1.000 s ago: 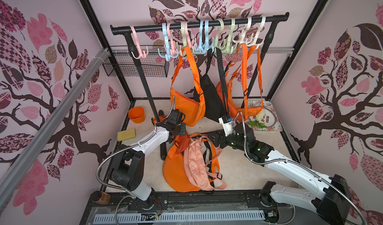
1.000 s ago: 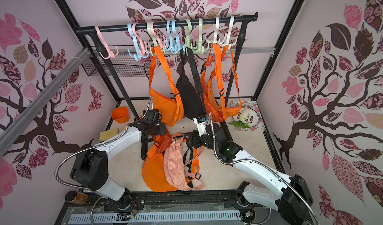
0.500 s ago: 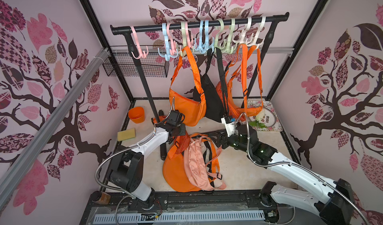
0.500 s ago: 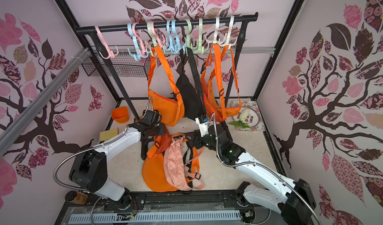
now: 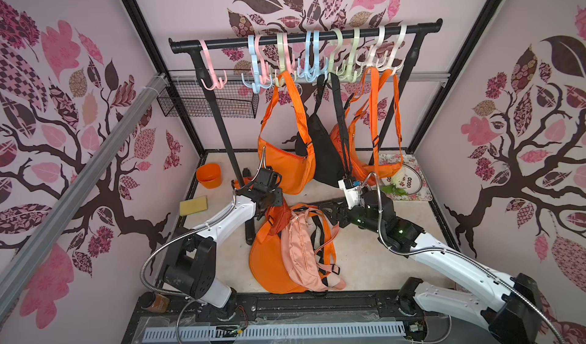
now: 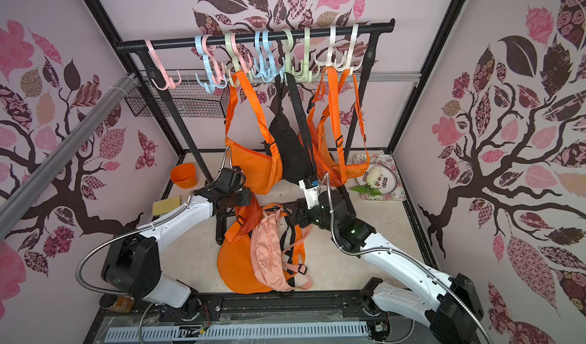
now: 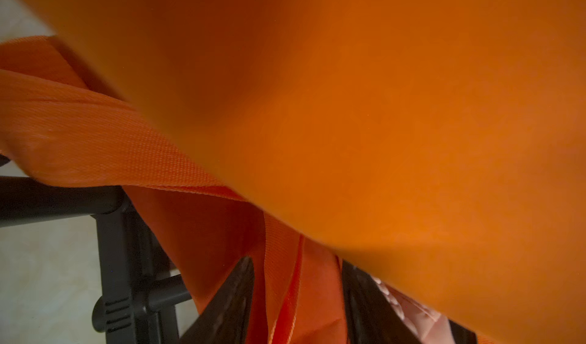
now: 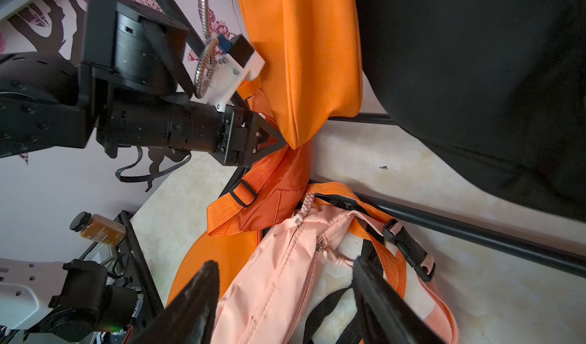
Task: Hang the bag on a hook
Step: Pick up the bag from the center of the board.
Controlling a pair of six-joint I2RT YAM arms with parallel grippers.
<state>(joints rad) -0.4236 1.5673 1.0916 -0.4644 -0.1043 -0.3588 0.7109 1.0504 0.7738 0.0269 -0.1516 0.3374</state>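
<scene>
An orange bag [image 5: 269, 263] lies on the floor with a pink bag [image 5: 298, 250] across it, seen in both top views. My left gripper [image 7: 298, 298] is low at the orange bag's bunched top end, open, with the bag's orange strap [image 7: 282, 295] running between its fingers. The bottom of a hanging orange bag [image 7: 380, 104] presses against the left wrist camera. My right gripper [image 8: 285, 295] hovers open just over the pink bag [image 8: 279, 282], holding nothing. Pastel hooks hang on the black rail [image 5: 222, 42]; the pink hook [image 5: 214, 82] at its left end is free.
Three bags hang from the rail: orange [image 5: 285, 168], black [image 5: 326, 161], orange [image 5: 374, 168]. The rack's black foot [image 5: 250, 234] lies beside the pile. An orange cup [image 5: 208, 175], a yellow sponge [image 5: 193, 205] and a floral tray [image 5: 409, 180] ring the floor.
My right gripper has edged slightly right, away from the pile of bags. The left gripper stays at the orange bag's strap, and the bags on the floor have not shifted.
</scene>
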